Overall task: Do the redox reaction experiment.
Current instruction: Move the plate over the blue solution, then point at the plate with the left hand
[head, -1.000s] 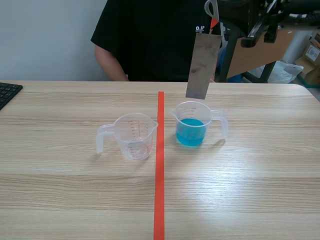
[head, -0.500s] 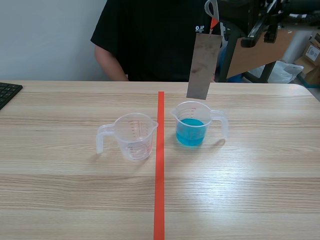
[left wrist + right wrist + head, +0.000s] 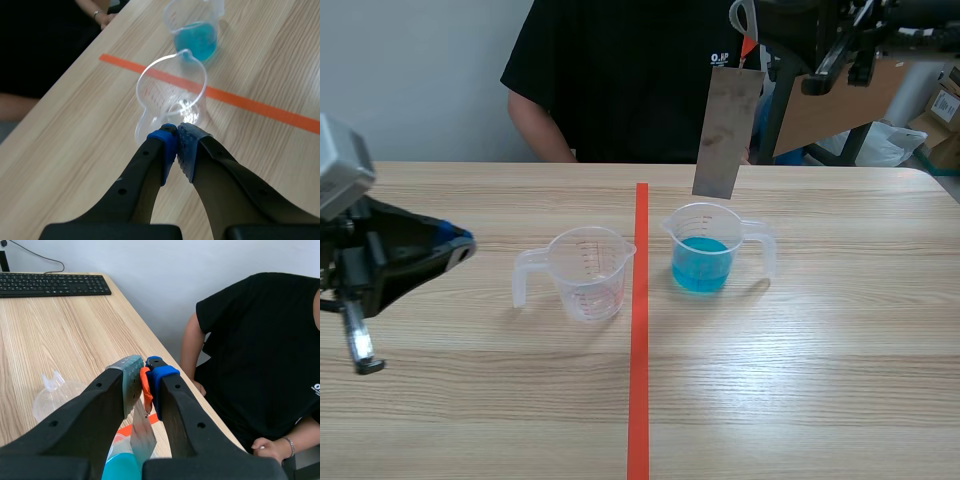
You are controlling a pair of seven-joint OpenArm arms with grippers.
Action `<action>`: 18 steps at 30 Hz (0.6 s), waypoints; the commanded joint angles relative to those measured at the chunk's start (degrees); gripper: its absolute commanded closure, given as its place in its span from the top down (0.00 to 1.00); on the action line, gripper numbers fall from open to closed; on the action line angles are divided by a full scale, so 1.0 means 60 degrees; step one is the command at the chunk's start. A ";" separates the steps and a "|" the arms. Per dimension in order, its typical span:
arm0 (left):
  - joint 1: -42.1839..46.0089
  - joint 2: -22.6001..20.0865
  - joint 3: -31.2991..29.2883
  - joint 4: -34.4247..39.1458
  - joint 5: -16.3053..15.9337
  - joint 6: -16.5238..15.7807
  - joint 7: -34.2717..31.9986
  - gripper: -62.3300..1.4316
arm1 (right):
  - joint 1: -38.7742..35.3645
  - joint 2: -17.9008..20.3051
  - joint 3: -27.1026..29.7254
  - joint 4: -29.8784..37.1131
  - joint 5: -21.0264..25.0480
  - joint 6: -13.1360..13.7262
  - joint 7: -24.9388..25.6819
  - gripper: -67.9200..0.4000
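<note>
The left fingers (image 3: 165, 145) are pressed together, blue pads meeting, holding nothing. Just ahead of their tips stands an empty clear plastic measuring cup (image 3: 172, 92), handle side toward them, on the light wooden desk (image 3: 820, 380). Further ahead, past an orange tape line (image 3: 250, 102), stands a second clear plastic cup holding blue liquid (image 3: 195, 35). The right fingers (image 3: 161, 375), raised high, are clamped on an orange tab (image 3: 145, 385) at the top of a grey rectangular metal sheet (image 3: 725, 130). The sheet hangs straight down beneath them, its lower edge just above the blue-liquid cup. A person in a black shirt (image 3: 620, 80) sits beyond the desk.
</note>
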 commanded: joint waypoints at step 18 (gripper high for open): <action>-0.4550 0.4976 0.2543 -0.3719 0.2189 0.0335 0.1009 0.07 | 0.0219 0.0098 0.0120 0.0069 0.0146 0.0051 0.0153 0.03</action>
